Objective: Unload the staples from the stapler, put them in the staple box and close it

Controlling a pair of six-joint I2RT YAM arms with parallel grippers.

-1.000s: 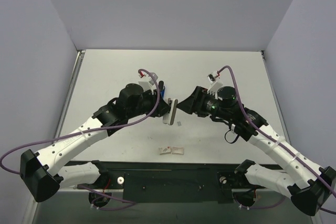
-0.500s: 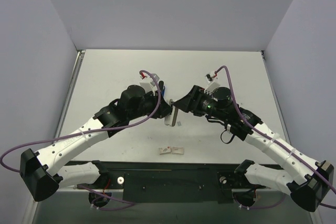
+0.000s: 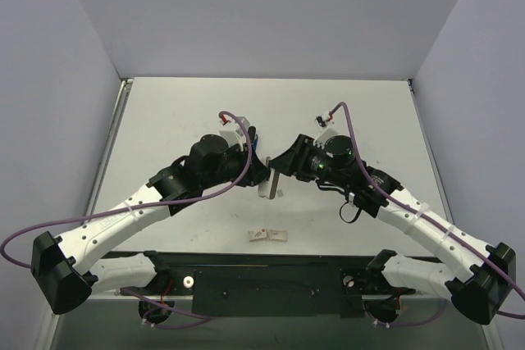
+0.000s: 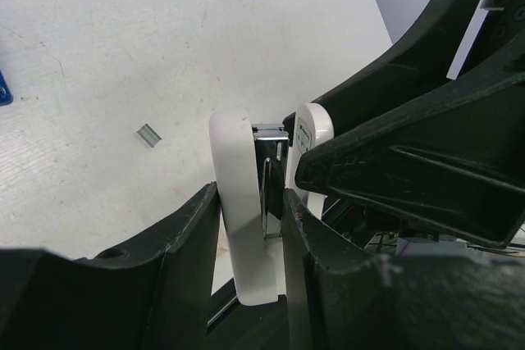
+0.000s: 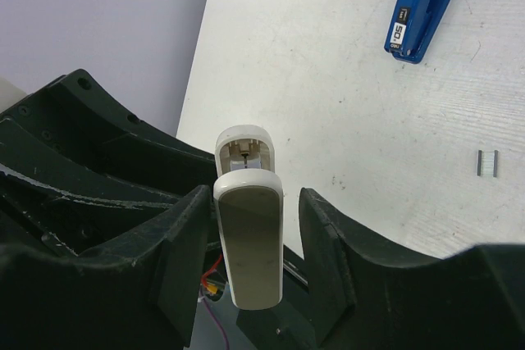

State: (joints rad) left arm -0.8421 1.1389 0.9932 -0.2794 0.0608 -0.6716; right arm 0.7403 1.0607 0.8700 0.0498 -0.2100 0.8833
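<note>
Over mid-table, left fingers [image 4: 205, 220] clench a white stapler [image 4: 232, 153], right fingers [image 5: 312, 220] are closing around it; the blue stapler [image 5: 426, 2] lies apart on the table [image 5: 344, 120], one staple strip [image 5: 487, 161] loose nearby. Looks partly done; whether staples remain inside, can't tell.

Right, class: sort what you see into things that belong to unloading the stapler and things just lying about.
Belongs to the job:
white stapler with metal inside, between the fingers of left gripper and right gripper
staple strip, loose

Just lying about:
stapler, blue, lying untouched
two white scraps, nearest the arms' bases
</note>
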